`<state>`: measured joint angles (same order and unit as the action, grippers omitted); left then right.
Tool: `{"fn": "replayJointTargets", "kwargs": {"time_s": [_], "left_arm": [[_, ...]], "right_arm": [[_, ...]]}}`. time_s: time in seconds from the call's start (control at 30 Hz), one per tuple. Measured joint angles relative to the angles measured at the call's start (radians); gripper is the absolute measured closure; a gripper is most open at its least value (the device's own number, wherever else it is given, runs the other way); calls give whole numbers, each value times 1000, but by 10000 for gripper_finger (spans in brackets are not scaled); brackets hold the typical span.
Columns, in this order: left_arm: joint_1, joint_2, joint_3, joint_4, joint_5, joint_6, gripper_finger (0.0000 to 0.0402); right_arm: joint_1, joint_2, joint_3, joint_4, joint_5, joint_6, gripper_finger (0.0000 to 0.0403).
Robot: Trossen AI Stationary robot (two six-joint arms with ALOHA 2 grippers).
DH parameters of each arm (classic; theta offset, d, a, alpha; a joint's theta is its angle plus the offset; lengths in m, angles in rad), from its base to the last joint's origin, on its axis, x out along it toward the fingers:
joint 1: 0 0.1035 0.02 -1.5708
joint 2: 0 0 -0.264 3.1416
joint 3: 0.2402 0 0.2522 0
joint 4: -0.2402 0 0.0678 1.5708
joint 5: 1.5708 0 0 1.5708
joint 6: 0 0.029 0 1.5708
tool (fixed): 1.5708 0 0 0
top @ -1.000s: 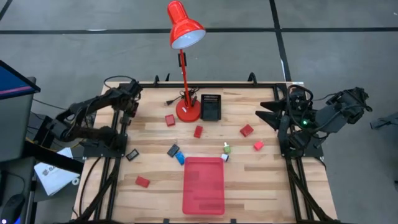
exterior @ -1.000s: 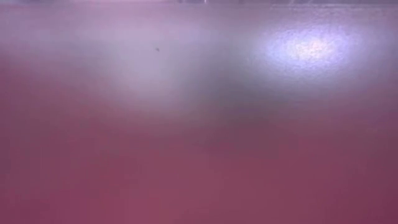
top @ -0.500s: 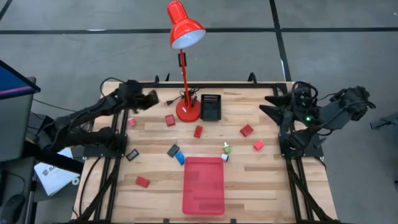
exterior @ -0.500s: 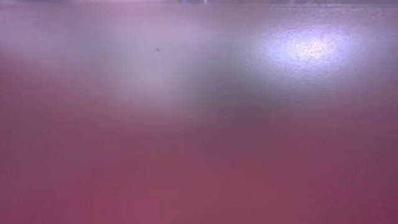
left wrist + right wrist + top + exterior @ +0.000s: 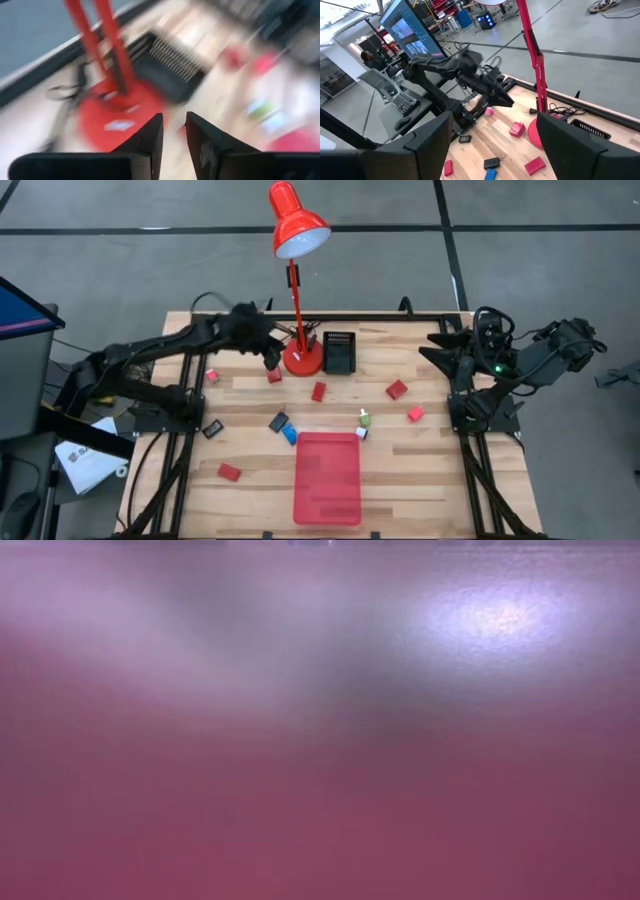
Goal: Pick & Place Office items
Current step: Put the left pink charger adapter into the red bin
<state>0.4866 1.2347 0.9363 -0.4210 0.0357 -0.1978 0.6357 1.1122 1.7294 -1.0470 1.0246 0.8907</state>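
Note:
Small office items lie scattered on the wooden table (image 5: 420,470): red blocks (image 5: 273,375) (image 5: 319,391) (image 5: 397,389) (image 5: 415,414) (image 5: 229,472), black pieces (image 5: 278,421) (image 5: 212,429), a blue piece (image 5: 289,434) and a white-green piece (image 5: 364,418). My left gripper (image 5: 272,352) (image 5: 174,116) hovers by the lamp base (image 5: 303,358), high above the far-left red block, its fingers a narrow gap apart and holding nothing. My right gripper (image 5: 443,350) (image 5: 495,117) waits wide open at the table's far right edge. The low view shows only a pink blur.
A tall red desk lamp (image 5: 297,225) stands at the far middle, with a black mesh holder (image 5: 339,352) beside its base. A flat red tray (image 5: 327,477) lies at the near middle. A lamp cord (image 5: 285,340) runs behind the base. A monitor (image 5: 412,35) stands beyond the left edge.
My left arm has swung out from the table's left edge toward the right, stretching across the far side until its gripper is beside the lamp base. The items have stayed where they were.

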Motion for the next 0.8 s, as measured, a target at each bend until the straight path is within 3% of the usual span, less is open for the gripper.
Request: {"fn": "replayJointTargets", "kwargs": {"time_s": [0.2,0.27,0.4,0.47,0.6,0.8], "left_arm": [[30,256,349,-601,-273,288,322],[48,334,426,-786,-366,263,315],[108,478,500,-1151,-457,52,275],[130,508,485,-1142,-492,-76,248],[162,522,468,-1156,-420,-330,209],[231,524,401,-1145,-381,-525,200]], "right_arm": [[38,0,0,0,0,18,121],[51,0,0,0,4,20,121],[80,0,0,0,41,27,121],[101,1,0,-1,57,24,121],[134,7,0,-1,84,19,121],[183,22,0,10,106,27,121]]}}
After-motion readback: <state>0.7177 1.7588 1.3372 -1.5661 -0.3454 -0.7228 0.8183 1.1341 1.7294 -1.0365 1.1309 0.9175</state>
